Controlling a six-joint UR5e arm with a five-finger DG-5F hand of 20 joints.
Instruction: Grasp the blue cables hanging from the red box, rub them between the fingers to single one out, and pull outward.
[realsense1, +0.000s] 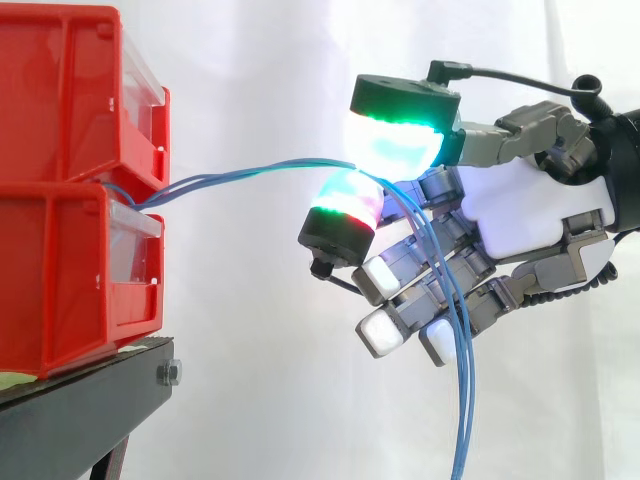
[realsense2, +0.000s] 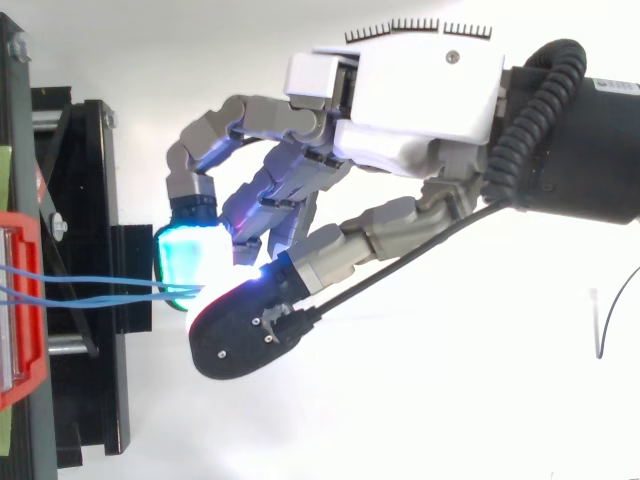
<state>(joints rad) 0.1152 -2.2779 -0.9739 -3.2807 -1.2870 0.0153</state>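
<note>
blue cables (realsense1: 250, 172) pinched in hand (realsense1: 520, 215) beside red box (realsense1: 75, 190).

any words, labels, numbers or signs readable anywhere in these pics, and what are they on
None: the red bins, the black stand, the blue cables and the hand show no words, numbers or signs that can be read.
</note>
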